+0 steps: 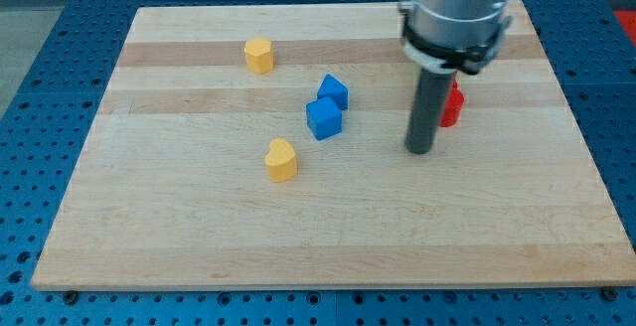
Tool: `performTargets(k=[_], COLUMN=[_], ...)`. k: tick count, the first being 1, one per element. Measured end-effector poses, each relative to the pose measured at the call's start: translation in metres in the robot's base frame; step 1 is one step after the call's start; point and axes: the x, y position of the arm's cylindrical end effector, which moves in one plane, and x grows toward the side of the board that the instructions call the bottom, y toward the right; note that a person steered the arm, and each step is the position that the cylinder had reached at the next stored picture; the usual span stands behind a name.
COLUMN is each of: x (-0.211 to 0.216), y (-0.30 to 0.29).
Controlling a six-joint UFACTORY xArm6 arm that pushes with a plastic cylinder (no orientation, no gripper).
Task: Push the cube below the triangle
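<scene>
A blue cube (323,119) sits near the board's middle. A second blue block, triangle-like (334,90), touches it just above and to the right. My tip (420,150) rests on the board well to the right of the blue cube, apart from it. A red block (451,105) stands just right of the rod, partly hidden behind it; its shape cannot be made out.
A yellow block (259,56) stands at the upper left of the wooden board (199,237). A yellow heart-like block (281,160) lies below and left of the blue cube. A blue pegboard surface surrounds the board.
</scene>
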Motion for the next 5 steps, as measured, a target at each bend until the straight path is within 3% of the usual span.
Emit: performTargets(k=[3,5], x=[0.003,-0.013], y=[-0.089,-0.101])
